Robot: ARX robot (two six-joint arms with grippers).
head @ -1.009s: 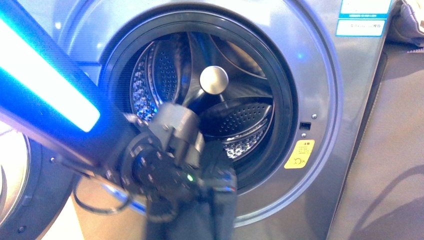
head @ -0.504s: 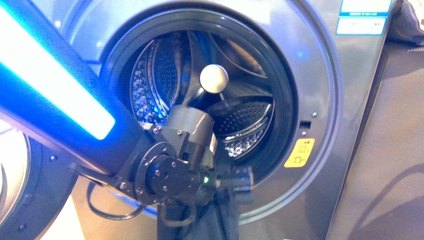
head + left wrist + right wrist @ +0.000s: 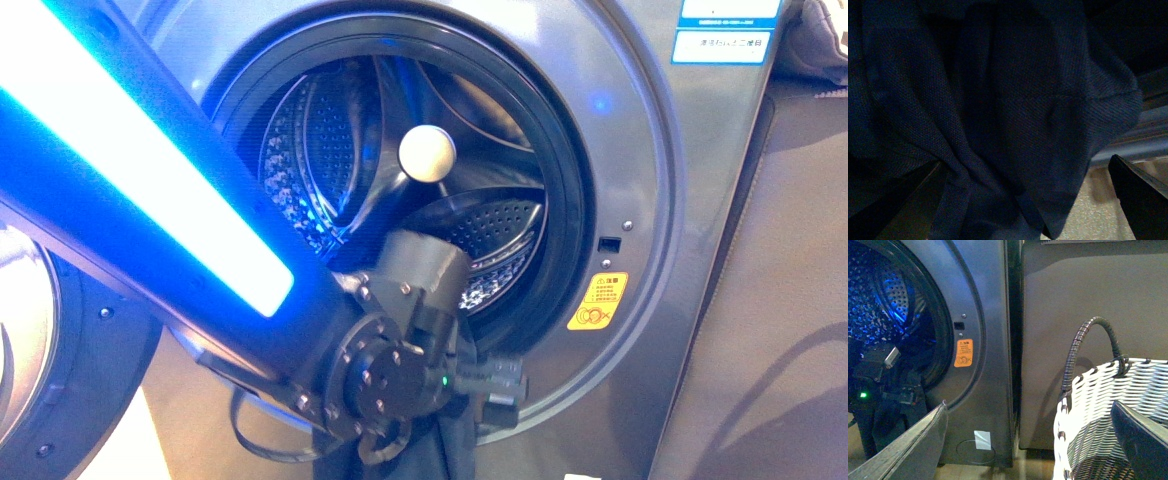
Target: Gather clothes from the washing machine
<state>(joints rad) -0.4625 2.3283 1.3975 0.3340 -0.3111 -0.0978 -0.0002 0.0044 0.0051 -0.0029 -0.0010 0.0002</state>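
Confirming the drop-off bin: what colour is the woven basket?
The basket is white weave with a dark handle, clearest in the right wrist view.

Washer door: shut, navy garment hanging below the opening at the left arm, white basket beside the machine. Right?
No. The washing machine door is open, not shut: the front view looks straight into the bare steel drum. The rest stands: the clothes hang below the opening at the left arm, and the white basket sits beside the machine.

No wording can be read. On the washing machine (image 3: 690,180) front, a blue-white label (image 3: 727,28) and an orange sticker (image 3: 598,302) (crossed-circle sign, lettering blurred) are seen.
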